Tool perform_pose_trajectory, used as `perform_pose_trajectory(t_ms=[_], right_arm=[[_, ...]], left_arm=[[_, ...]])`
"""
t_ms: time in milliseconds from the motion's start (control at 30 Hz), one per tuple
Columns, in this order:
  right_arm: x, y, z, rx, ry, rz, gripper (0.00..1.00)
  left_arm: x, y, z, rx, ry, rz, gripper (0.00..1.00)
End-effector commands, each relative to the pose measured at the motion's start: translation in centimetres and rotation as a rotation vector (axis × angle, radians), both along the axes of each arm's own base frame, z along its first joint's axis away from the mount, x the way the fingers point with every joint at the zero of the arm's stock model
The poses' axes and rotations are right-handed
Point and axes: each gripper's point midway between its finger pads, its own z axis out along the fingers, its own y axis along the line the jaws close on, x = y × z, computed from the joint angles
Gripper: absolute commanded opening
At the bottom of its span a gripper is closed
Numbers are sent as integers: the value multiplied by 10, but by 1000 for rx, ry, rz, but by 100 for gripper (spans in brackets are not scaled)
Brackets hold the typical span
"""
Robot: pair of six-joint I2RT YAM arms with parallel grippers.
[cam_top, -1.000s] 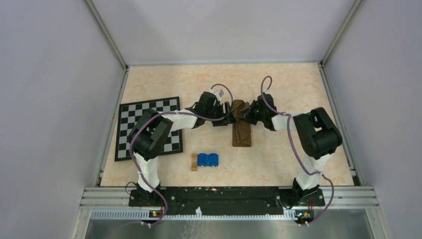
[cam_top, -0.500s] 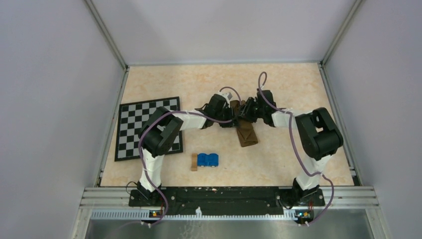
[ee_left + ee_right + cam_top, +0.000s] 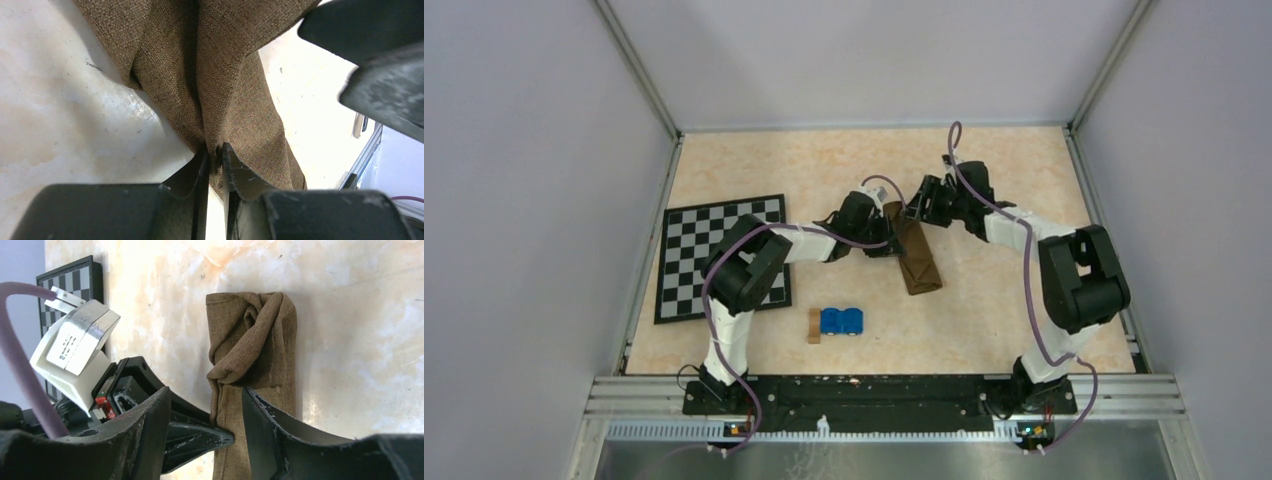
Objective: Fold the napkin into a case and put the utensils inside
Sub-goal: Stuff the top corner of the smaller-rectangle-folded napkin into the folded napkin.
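Observation:
The dark brown napkin (image 3: 915,257) lies mid-table, folded into a long narrow case that slants from far left to near right. Its far end is bunched and twisted (image 3: 252,335). My left gripper (image 3: 889,240) comes in from the left and is shut on a pinch of the cloth's edge (image 3: 215,152). My right gripper (image 3: 922,204) hovers over the far end with its jaws apart and nothing between them (image 3: 205,395); one fingertip (image 3: 250,400) stands over the cloth. The ends of what look like utensils show near the table's edge in the left wrist view.
A black-and-white checkered mat (image 3: 686,250) lies at the left, partly under the left arm. A blue toy-like object (image 3: 841,321) and a small tan wooden block (image 3: 814,325) sit near the front. Grey walls enclose the table on three sides.
My left gripper closed on the cloth's left edge. My right gripper let go, opened and drew back toward the far side. The strip swung from straight to slanted.

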Motion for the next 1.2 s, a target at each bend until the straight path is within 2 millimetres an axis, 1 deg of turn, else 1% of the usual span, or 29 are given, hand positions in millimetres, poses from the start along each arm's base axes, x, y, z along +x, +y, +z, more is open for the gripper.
perform_pose_trajectory(t_ms=[0,133,200,300,367,433,567,700,767,967,1067,1167], right_arm=[[19,-3,1,-51,-44,-14,52],[24,-4,1,-56,-24,-40,50],[21,-4,3,-54,-13,-45,53],[13,-4,13,-20,-30,-42,58],[8,-5,19,6,-31,-37,59],[5,-11,20,31,-24,-48,59],[4,-26,16,40,-28,-79,60],[4,-32,13,61,-29,-74,62],[8,-30,14,72,-43,-61,62],[20,-18,6,88,-42,-44,62],[24,-12,3,83,-37,-41,59],[29,-7,6,70,-54,-48,55]], left_arm=[[-18,16,-31,90,71,-1,19],[-18,14,-31,85,73,-8,19],[-19,13,-31,85,75,-12,18],[-17,14,-30,88,69,-12,18],[-17,13,-30,87,68,-15,18],[-17,13,-30,88,68,-18,18],[-17,13,-31,90,70,-17,17],[-18,14,-32,94,71,-20,17],[-18,14,-32,94,71,-18,17],[-18,13,-32,93,73,-17,17],[-16,13,-31,92,68,-14,17],[-16,13,-31,93,69,-14,17]])
